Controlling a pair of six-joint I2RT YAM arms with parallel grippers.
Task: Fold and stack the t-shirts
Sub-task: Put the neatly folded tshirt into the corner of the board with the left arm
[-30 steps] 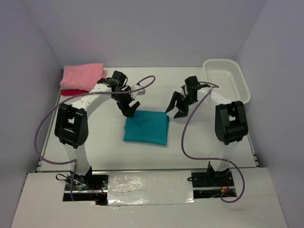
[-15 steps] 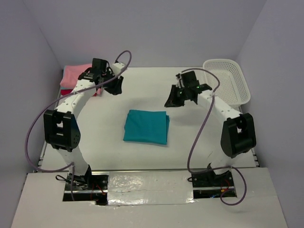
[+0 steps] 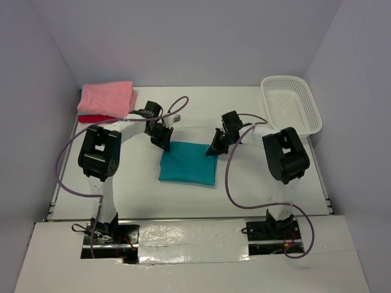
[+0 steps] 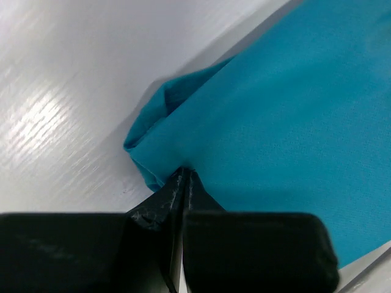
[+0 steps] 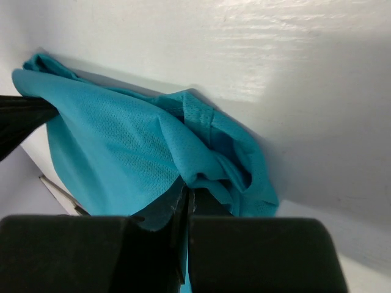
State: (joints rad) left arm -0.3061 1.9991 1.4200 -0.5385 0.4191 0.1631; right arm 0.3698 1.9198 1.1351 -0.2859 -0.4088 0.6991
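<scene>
A folded teal-blue t-shirt (image 3: 188,165) lies flat in the middle of the table. My left gripper (image 3: 165,144) is shut on its far left corner; in the left wrist view the closed tips (image 4: 185,172) pinch the cloth (image 4: 293,104) at the fold. My right gripper (image 3: 214,149) is shut on the far right corner, where the closed tips (image 5: 188,184) bite into the bunched edge of the shirt (image 5: 122,152). At the back left a salmon pink t-shirt (image 3: 107,96) lies folded on top of a crimson red one (image 3: 91,118).
A white lattice basket (image 3: 292,104) stands at the back right corner. Purple cables loop from both arms over the table beside the teal-blue shirt. Walls close the table in at the left, back and right.
Both arms swung up and back, then came down onto the teal-blue shirt's far corners. Both grippers went from open to shut on the cloth.
</scene>
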